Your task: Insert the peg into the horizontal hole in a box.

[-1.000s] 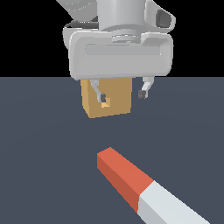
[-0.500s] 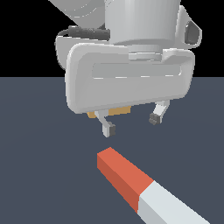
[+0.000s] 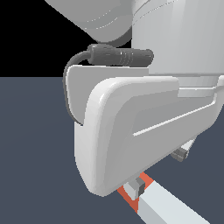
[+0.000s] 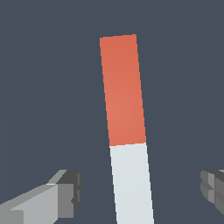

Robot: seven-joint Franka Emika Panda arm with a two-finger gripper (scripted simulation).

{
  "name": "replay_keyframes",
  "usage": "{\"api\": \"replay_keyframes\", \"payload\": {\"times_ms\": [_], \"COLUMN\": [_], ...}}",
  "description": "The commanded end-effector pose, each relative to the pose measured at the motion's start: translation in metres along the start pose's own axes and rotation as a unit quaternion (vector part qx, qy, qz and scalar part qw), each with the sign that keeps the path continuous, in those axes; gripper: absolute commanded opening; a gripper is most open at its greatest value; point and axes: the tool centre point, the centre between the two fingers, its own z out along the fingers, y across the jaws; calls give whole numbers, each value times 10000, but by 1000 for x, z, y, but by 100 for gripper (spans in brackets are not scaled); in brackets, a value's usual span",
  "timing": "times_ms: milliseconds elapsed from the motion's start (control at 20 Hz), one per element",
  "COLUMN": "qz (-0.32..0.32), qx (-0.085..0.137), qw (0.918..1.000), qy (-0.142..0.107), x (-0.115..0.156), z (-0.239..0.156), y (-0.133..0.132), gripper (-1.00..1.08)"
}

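Note:
The peg (image 4: 127,131) lies flat on the dark floor, one half red-orange and the other half white. In the wrist view my gripper (image 4: 140,190) hangs above its white half, fingers wide apart on either side and touching nothing. One fingertip (image 4: 65,192) shows on one side, the other fingertip (image 4: 214,188) at the frame edge. In the exterior view the gripper body fills most of the frame, and the peg's white half shows at the lower right, with bits of the red half around a fingertip (image 3: 138,186). The box and its hole are hidden behind the hand.
Dark grey floor (image 3: 35,153) surrounds the peg. A black cable (image 3: 118,54) runs along the top of the hand.
The hand has come down and toward the camera, from over the box to over the peg. It now covers the box and most of the peg's red half.

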Motion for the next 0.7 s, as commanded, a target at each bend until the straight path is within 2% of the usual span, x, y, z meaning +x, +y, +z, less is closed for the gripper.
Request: {"api": "replay_keyframes", "payload": {"times_ms": [0,300,650], "qz": [-159,-382,-476], "qx": [10,29,37], "qw": [9999,9993,9989], "qy": [-1,-1,-2], "x": [-12,-29,-37], "z": [6,15,18], "y": [0,0,1], "gripper": [100,100,100]}}
